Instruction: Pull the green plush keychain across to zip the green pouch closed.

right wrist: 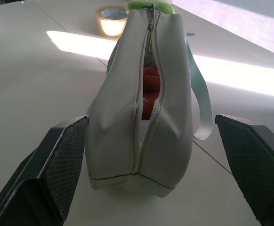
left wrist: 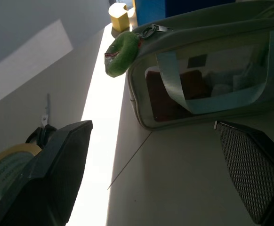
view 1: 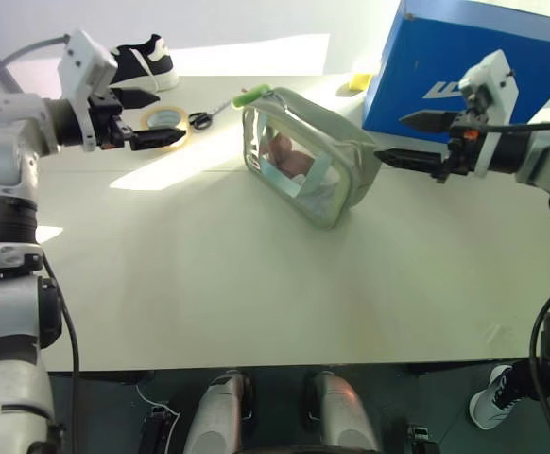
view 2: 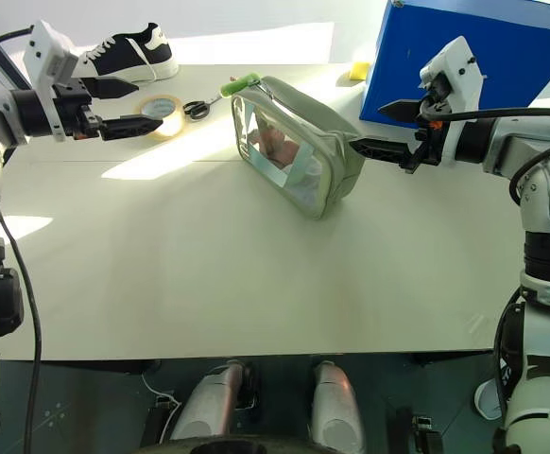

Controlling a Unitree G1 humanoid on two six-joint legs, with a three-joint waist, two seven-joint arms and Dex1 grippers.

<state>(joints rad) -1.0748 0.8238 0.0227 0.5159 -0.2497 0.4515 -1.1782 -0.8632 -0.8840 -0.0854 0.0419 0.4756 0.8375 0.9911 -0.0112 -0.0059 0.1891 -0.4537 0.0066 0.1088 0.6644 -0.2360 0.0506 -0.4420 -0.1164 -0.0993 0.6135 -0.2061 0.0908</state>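
A robot's two claws hang spread and empty either side of the pouch (view 1: 308, 165), which stands unzipped mid-surface; left claw (view 1: 143, 118) at ten o'clock, right claw (view 1: 417, 139) at two; the keychain (view 1: 252, 95) sits at the pouch's far end, toward twelve; the approach seems barely begun; next, likely, one claw steadies the pouch while the other pinches the keychain; the pale surface (view 1: 209, 284) also carries tape (view 1: 164, 118), scissors (view 1: 201, 118), a blue box (view 1: 473, 66) and a shoe (view 1: 147, 61).

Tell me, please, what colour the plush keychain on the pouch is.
Bright lime green, best in the left wrist view.
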